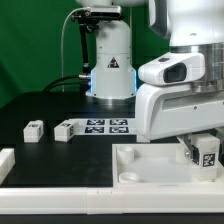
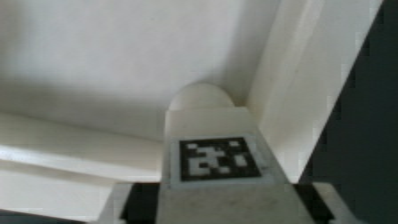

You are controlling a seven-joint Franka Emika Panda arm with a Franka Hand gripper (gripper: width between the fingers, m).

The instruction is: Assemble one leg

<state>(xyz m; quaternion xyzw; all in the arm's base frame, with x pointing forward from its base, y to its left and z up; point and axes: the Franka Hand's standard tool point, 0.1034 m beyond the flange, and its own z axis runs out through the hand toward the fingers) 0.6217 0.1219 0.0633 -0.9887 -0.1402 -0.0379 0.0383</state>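
Observation:
My gripper [image 1: 205, 150] is at the exterior view's right, over the white square panel [image 1: 150, 165], and is shut on a leg [image 1: 207, 154], a small white block with a black-and-white tag. In the wrist view the leg [image 2: 214, 145] points away from the camera between my two dark fingers [image 2: 157, 205]. Its end is over the panel's round socket near a corner; contact cannot be told. Two more legs [image 1: 34, 129] [image 1: 65, 130] lie on the black table at the exterior view's left.
The marker board [image 1: 105, 126] lies in the middle at the foot of the arm's base [image 1: 110, 70]. A white piece [image 1: 5, 163] sits at the exterior view's left edge. A white bar [image 1: 60, 203] runs along the front.

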